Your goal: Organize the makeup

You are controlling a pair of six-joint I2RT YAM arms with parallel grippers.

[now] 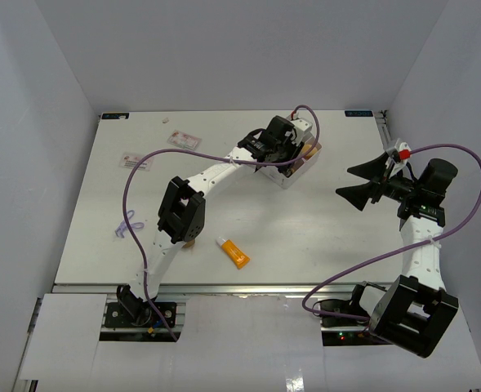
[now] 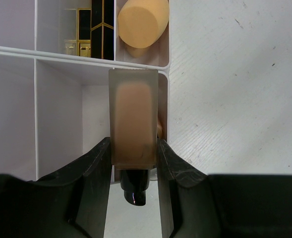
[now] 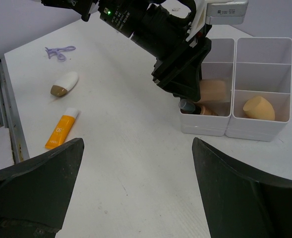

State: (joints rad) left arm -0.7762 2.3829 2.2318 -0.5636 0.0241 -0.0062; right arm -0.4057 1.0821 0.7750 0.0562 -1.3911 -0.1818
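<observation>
My left gripper (image 2: 134, 154) is shut on the beige dark-capped bottle (image 2: 134, 116) and holds it over the right near compartment of the white box (image 2: 76, 55). It also shows in the top view (image 1: 291, 144) and the right wrist view (image 3: 184, 74). Two black-and-gold lipsticks (image 2: 95, 29) and the tan sponge (image 2: 142, 21) lie in the far compartments. The orange tube with a white cap (image 1: 233, 252) lies on the table near the front. The white sponge (image 3: 65, 83) lies left of it, mostly hidden under the left arm in the top view. My right gripper (image 1: 361, 181) is open and empty, right of the box.
Two flat packets (image 1: 184, 139) (image 1: 134, 161) lie at the table's far left. A purple squiggle of cord (image 1: 126, 224) lies on the left. Purple cables loop over both arms. Grey walls close the back and sides.
</observation>
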